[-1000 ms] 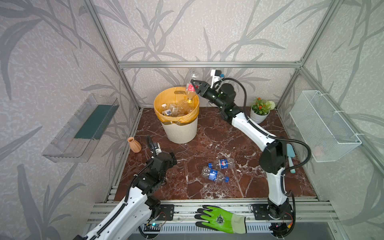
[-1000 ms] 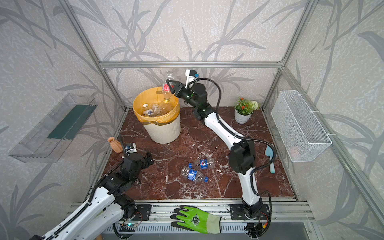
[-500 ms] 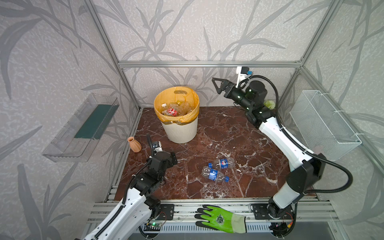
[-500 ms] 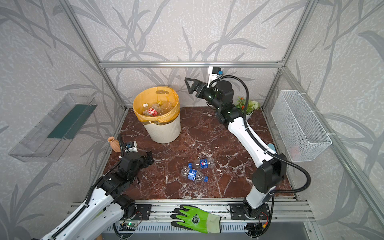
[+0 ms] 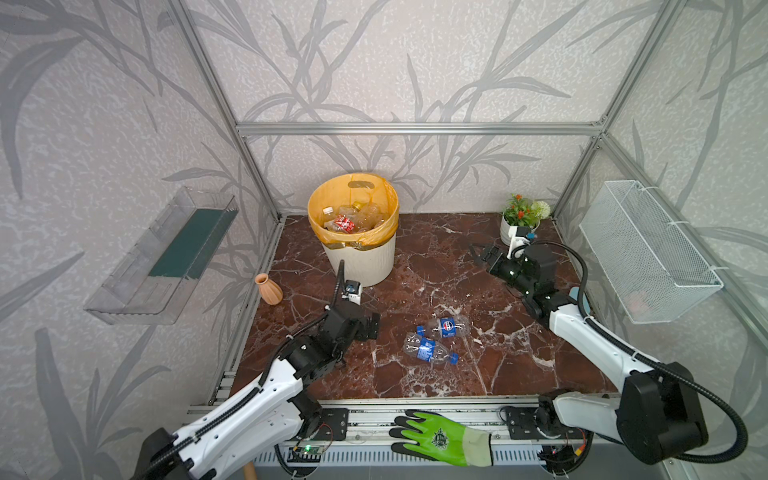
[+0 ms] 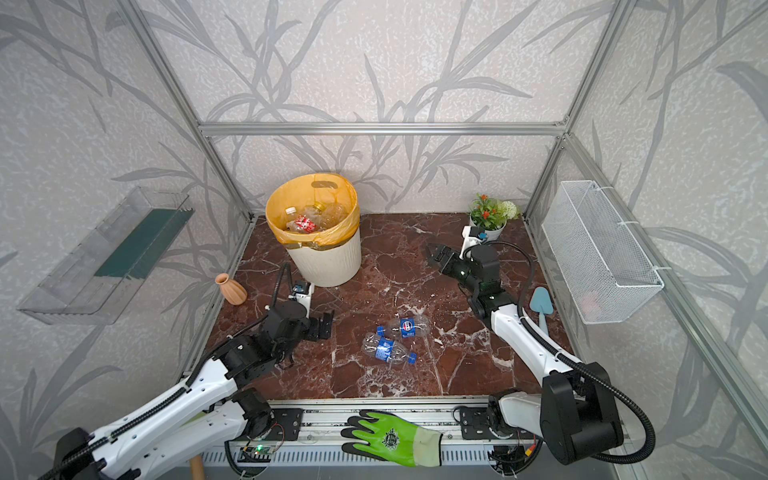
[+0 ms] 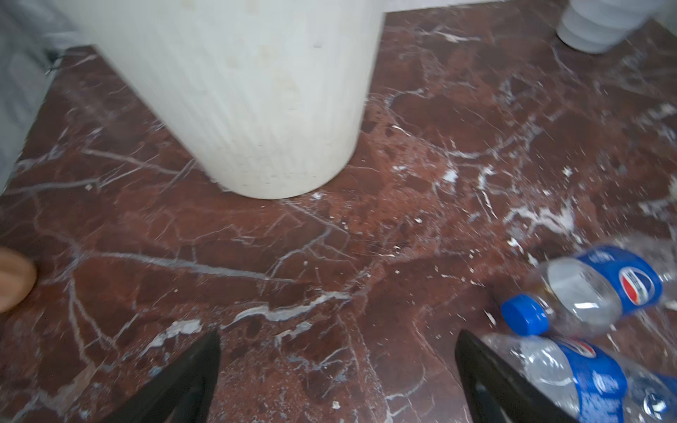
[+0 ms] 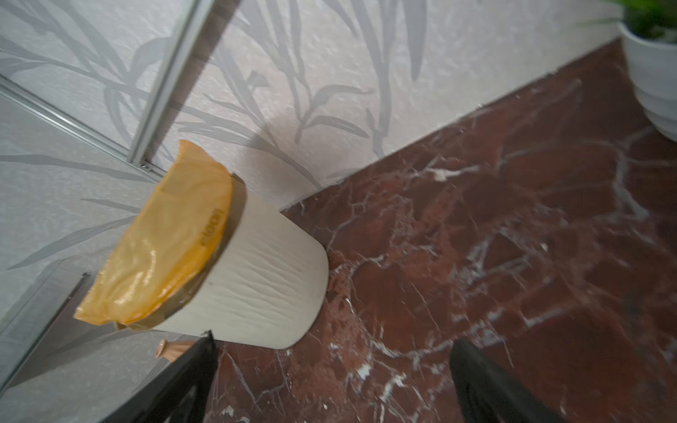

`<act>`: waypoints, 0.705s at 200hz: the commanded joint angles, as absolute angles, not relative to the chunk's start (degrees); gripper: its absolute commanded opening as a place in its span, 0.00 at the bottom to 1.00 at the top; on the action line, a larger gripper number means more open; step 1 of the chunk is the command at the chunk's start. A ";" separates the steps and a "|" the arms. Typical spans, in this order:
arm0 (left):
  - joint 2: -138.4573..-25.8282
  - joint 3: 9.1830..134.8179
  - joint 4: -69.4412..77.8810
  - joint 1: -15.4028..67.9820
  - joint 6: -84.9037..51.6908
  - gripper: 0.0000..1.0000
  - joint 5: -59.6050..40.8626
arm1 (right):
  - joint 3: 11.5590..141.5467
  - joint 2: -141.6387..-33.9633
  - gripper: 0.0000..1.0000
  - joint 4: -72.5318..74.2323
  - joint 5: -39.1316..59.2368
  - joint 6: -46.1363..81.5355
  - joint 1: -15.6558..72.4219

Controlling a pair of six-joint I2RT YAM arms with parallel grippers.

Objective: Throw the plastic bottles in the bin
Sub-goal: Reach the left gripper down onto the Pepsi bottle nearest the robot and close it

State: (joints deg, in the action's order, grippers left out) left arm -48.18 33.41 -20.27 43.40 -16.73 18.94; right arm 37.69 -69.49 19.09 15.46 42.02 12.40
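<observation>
Moved: R gripper (image 5: 482, 253) off bin (image 5: 361, 266), now mid-right, wide, empty.
L gripper (image 5: 372, 326): wide, empty.
Risk: nudged bottles (image 5: 428, 348) roll away.

We're inside a lab robot test booth: aluminium frame (image 5: 415, 128), leaf-print wall panels (image 5: 395, 62), marble-look surface (image 5: 436, 249), left arm (image 5: 249, 409) and right arm (image 5: 590, 336) bolted to a front rail (image 5: 374, 419).
</observation>
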 commanded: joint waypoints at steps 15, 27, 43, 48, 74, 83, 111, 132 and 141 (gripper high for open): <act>-53.06 36.99 -18.63 51.10 -3.96 0.99 17.83 | 28.33 -61.98 0.99 22.61 15.29 44.56 8.22; -54.95 37.67 -18.96 53.20 -0.90 0.99 16.12 | 26.04 -60.18 0.99 21.28 15.04 44.55 7.12; -57.99 39.12 -19.55 55.56 2.88 0.98 13.56 | 23.58 -58.08 0.99 20.11 14.61 44.81 5.89; -59.20 39.71 -19.87 56.11 4.01 0.98 12.79 | 23.00 -57.49 0.99 19.86 14.44 44.97 5.58; -66.72 43.18 -21.68 59.23 8.83 0.96 10.82 | 20.97 -55.41 0.99 19.67 14.58 45.86 3.92; -69.51 44.47 -22.20 60.10 10.23 0.94 10.40 | 20.79 -55.05 0.99 19.32 14.60 45.96 3.46; -77.09 47.82 -22.29 62.61 13.86 0.90 9.47 | 20.31 -54.82 0.99 18.92 15.48 46.13 2.20; -81.30 50.02 -22.42 63.88 15.72 0.88 8.75 | 19.66 -54.82 0.99 19.07 16.06 46.47 1.34; -82.62 50.77 -22.38 64.23 16.46 0.87 8.45 | 19.28 -54.76 0.99 19.23 16.20 46.73 0.96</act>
